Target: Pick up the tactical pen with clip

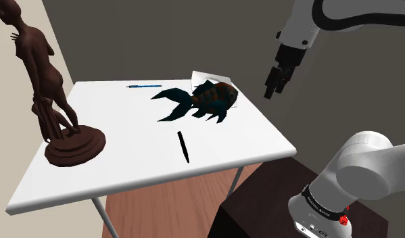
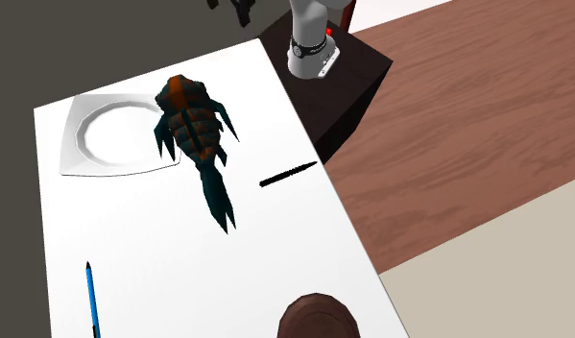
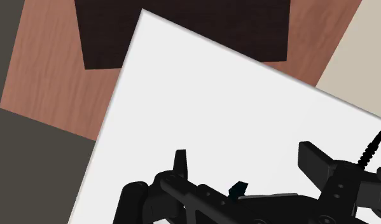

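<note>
Gripper (image 1: pixel 270 92) hangs high in the air by the far right part of the white table (image 1: pixel 126 162), its 2 black fingers pointing down and a little to the shoulder view's left; in the wrist view the gripper (image 3: pixel 245 156) has its fingers spread wide apart with tabletop and a dark teal tip of the fish figure between them, clasping nothing. From the dark stand (image 1: pixel 261 209) at the shoulder view's lower right the white arm rises out of frame, comes back in at the upper right and bends down at the wrist.

The tactical pen (image 1: pixel 183 146) is a slim black stick lying flat on the table, close to its near edge; its long axis runs far to near, the near end leaning slightly right; in the second exterior view the tactical pen (image 2: pixel 288 175) lies by the table edge on the stand's side, its ridged, tapered end towards that edge. It lies to the left of the gripper, nearer and lower, well apart from it; in the wrist view a ridged black tip (image 3: pixel 372 147) shows just outside 1 finger.

A dark fish figure (image 1: pixel 201 100) sits beyond the pen; a blue pen (image 1: pixel 144 86) lies at the far edge; a brown statue (image 1: pixel 49 88) stands at the left.
</note>
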{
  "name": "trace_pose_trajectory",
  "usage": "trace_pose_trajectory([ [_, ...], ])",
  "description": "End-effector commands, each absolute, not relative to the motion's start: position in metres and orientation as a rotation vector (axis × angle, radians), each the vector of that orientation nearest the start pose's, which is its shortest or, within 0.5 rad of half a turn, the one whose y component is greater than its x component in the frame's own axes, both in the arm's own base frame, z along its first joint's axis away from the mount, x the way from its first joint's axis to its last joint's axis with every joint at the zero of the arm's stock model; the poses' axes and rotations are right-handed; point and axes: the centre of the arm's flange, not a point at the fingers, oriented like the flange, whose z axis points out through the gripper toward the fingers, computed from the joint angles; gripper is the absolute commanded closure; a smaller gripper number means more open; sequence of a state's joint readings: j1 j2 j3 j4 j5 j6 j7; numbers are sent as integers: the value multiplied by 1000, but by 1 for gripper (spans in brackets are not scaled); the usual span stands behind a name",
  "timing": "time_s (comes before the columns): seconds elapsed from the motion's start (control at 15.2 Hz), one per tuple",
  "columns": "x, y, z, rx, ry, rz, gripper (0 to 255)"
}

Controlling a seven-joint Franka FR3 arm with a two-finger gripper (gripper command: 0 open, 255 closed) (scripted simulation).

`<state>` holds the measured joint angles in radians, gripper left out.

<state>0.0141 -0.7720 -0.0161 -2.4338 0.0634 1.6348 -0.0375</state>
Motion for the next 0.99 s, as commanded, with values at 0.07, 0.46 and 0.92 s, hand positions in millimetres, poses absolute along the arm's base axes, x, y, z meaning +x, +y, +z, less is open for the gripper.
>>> trace_pose_trajectory([
  [0.07, 316, 17, 550, -3067, -27, 46, 0],
  [0.46, 331, 89, 518, -3069, 139, 87, 0],
  [0.92, 358, 170, 480, -3059, 332, 134, 0],
])
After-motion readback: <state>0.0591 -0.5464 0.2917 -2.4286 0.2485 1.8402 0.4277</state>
